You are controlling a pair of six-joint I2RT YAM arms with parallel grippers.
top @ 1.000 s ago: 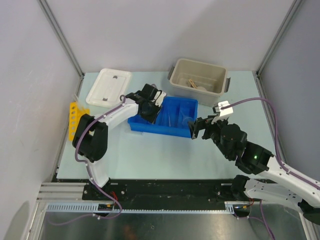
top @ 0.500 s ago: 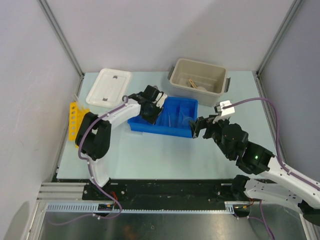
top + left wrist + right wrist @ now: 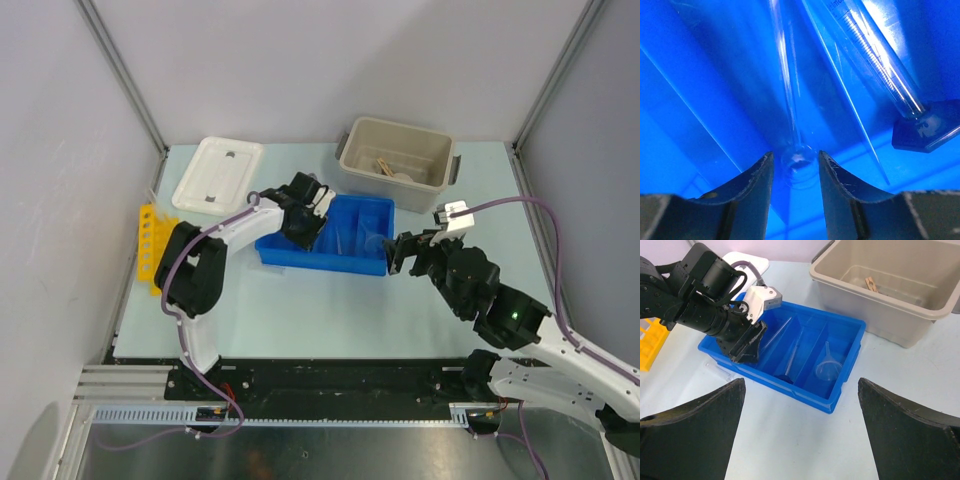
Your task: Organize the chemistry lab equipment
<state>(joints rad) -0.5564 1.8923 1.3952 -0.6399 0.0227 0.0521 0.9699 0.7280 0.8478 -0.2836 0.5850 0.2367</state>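
Note:
My left gripper (image 3: 796,162) is down in the second compartment from the left of the blue tray (image 3: 320,262). Its jaws stand open a little, one on each side of the rounded end of a clear glass tube (image 3: 785,75), and a narrow gap shows at each side. A graduated glass cylinder (image 3: 875,60) with a dark hexagonal foot lies in the neighbouring compartment. A clear funnel (image 3: 829,369) lies in the right compartment. My right gripper (image 3: 800,440) hangs wide open over bare table near the tray's front right corner, with nothing between its fingers. A tan wooden stick (image 3: 871,283) lies in the beige tub (image 3: 865,310).
The tub's white lid (image 3: 217,172) lies at the back left. A yellow rack (image 3: 148,238) sits by the left edge. A small clear tube (image 3: 717,369) lies on the table against the tray's front left side. Grey walls close in the table on three sides.
The left gripper's jaws have spread slightly around the glass tube and the left arm has shifted a little. The right arm has edged slightly to the right, its jaws still wide.

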